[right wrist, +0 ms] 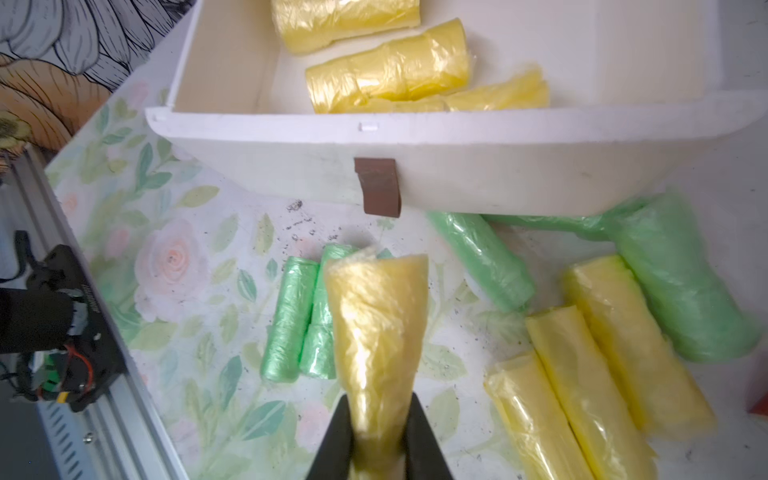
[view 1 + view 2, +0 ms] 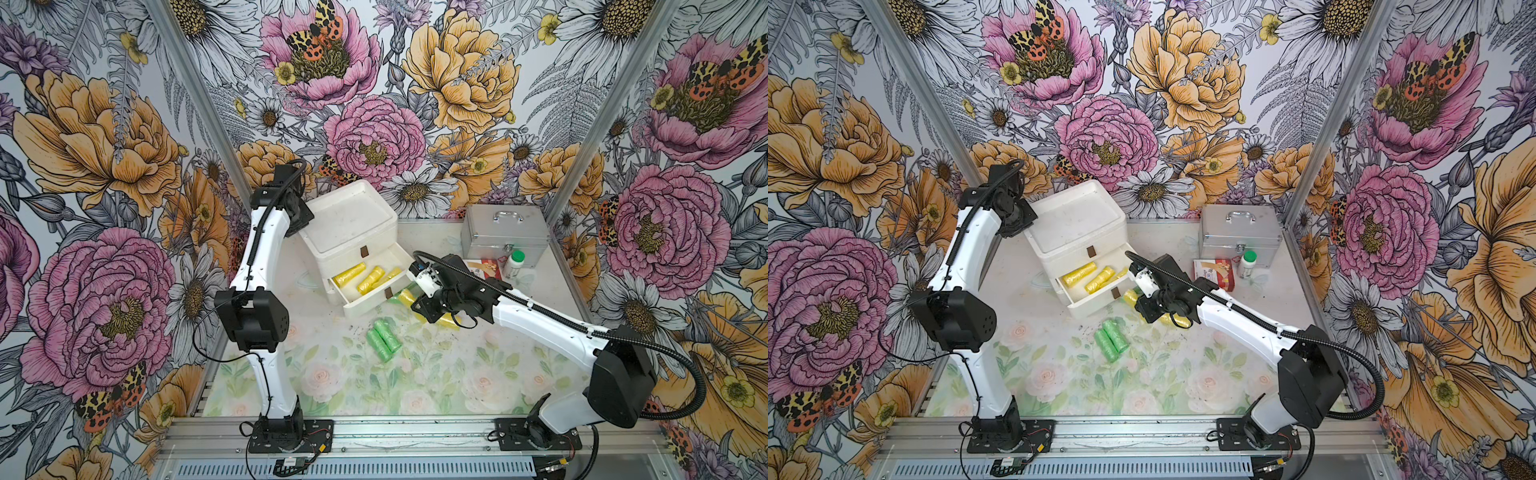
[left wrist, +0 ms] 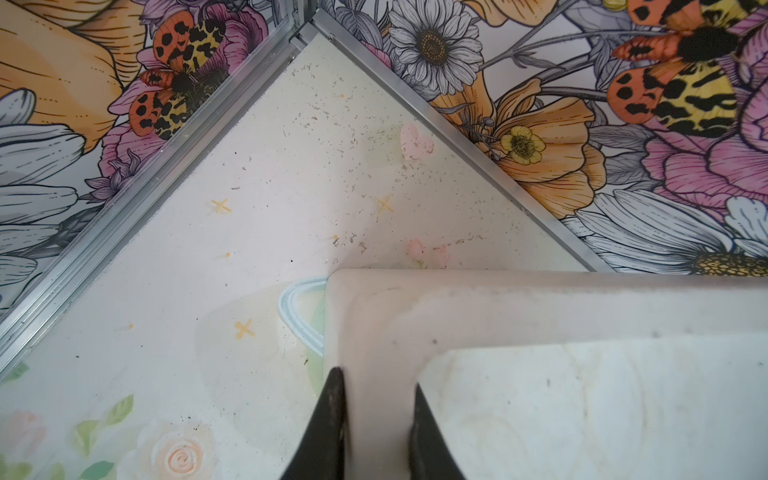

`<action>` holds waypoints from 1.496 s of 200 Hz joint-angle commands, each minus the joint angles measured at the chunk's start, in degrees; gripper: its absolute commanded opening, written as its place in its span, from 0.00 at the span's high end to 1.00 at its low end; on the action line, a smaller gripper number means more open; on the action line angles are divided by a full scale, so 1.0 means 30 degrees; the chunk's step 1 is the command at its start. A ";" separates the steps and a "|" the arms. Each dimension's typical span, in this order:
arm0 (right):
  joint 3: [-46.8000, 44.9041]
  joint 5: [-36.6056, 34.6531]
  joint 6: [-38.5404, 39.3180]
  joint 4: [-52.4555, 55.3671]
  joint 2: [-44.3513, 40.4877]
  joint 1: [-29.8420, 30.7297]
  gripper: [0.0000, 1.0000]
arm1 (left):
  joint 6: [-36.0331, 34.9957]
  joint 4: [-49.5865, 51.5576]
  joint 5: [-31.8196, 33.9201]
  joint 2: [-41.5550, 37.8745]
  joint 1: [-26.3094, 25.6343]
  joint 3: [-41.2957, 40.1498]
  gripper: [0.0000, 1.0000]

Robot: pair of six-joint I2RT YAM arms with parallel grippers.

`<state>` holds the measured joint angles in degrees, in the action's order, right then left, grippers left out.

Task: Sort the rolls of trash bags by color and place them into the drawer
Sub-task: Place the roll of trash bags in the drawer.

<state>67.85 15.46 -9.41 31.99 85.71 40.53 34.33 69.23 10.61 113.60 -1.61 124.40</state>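
Right fingers (image 1: 422,440) are pinching a yellow roll (image 1: 376,324) by one end above the desk (image 1: 187,291), just short of the open drawer (image 1: 457,137) (three stored rolls (image 1: 386,79) lying inside); the squashed film may be slipping out or snagging on the drawer front. Left fingers (image 3: 324,436) are clamping the cabinet rim (image 3: 498,299)

Robot test cell in a lab. Boxed in by aluminium frame profiles (image 3: 145,199) holding printed floral wall panels (image 2: 95,137). Floral-print worktop (image 2: 415,374) inside. Left arm (image 2: 257,249) and right arm (image 2: 540,328) bolted on black base plates to a slotted metal rail (image 2: 415,432) along the front edge.
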 commanded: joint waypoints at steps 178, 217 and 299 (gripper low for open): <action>0.8556 -0.4730 -2.1501 -0.4242 0.7111 0.0313 0.77 | 0.3062 -0.1053 -0.6994 0.2137 -0.0811 -0.1158 1.00; 0.9072 -0.4244 -2.2547 -0.4645 0.8439 0.0794 0.76 | 0.3060 -0.1064 -0.7010 0.2294 -0.0881 -0.1097 1.00; 1.0904 -0.3182 -2.1872 -0.4644 0.9930 0.1246 0.32 | 0.3082 -0.1057 -0.6921 0.2357 -0.0988 -0.1026 1.00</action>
<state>96.42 4.56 -77.41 19.84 114.28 43.70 34.39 69.10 10.61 113.58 -1.61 124.22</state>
